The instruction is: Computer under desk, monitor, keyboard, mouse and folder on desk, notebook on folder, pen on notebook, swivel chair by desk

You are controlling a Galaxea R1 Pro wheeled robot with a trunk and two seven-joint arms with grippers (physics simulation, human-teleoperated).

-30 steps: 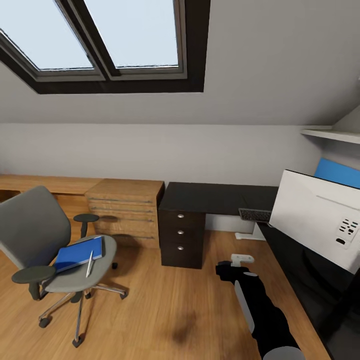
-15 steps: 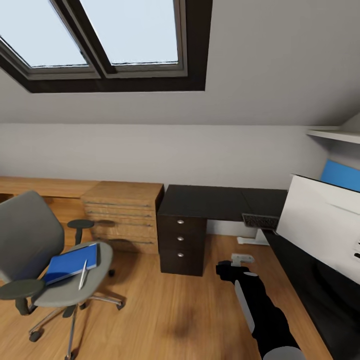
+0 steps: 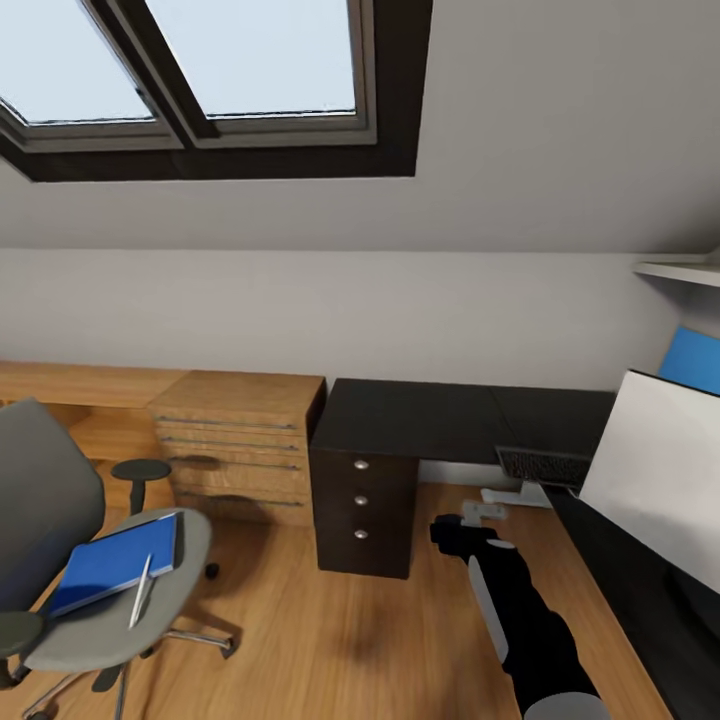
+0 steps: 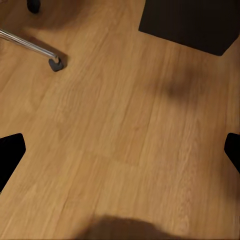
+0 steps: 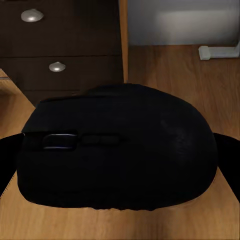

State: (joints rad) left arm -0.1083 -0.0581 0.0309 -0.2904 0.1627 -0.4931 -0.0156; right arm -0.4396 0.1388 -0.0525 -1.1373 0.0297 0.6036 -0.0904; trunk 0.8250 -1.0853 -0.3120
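Folder [image 3: 110, 560] is on the swivel chair [image 3: 60, 540] seat at the left, with the pen [image 3: 138, 603] lying on it, so I have those to move. I can't pick out the notebook. My left hand [image 4: 120, 150] is spread wide over bare floor. In the middle, my right hand [image 5: 117, 150] pinches the mouse [image 5: 115, 155]. At the right, the keyboard [image 3: 542, 466] and monitor [image 3: 655, 480] sit on the black worktop [image 3: 420, 415].
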